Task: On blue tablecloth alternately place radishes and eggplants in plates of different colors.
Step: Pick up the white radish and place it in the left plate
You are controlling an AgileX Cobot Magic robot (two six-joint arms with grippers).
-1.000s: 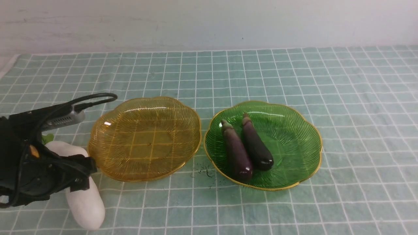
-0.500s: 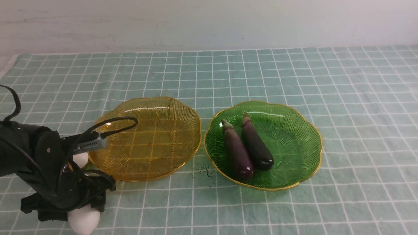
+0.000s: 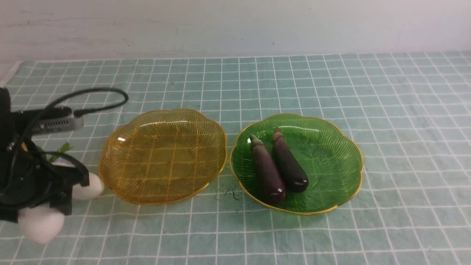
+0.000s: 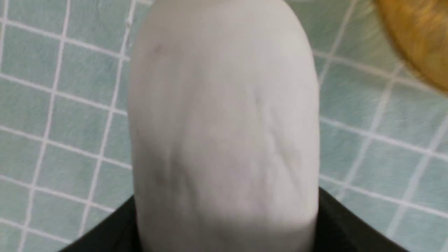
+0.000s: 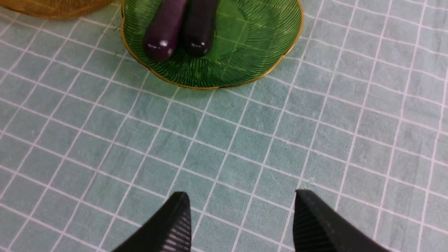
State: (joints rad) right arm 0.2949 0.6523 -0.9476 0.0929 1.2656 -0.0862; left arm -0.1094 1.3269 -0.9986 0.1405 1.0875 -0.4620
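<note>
A blue checked tablecloth (image 3: 386,110) covers the surface. On it the amber plate (image 3: 162,154) stands left of the green plate (image 3: 331,154). Near left, the left gripper (image 3: 59,195) clamps a radish (image 3: 38,224); a second radish (image 3: 88,186) lies beside the amber plate. Two eggplants (image 3: 266,171) lie side by side in the green plate. The right gripper (image 5: 241,193) hangs wide open over cloth.

The table is covered all over by a blue tablecloth (image 3: 331,81) marked with a white grid. Two ribbed, gold-rimmed plates are set on it side by side, close but not touching: an amber plate (image 3: 121,147) on the left and a green plate (image 3: 331,147) on the right. A white radish (image 3: 90,186) is seen on the cloth just beside the amber plate's left edge, partly hidden. A small dark smudge (image 3: 231,192) is found in front of the gap between the plates.
</note>
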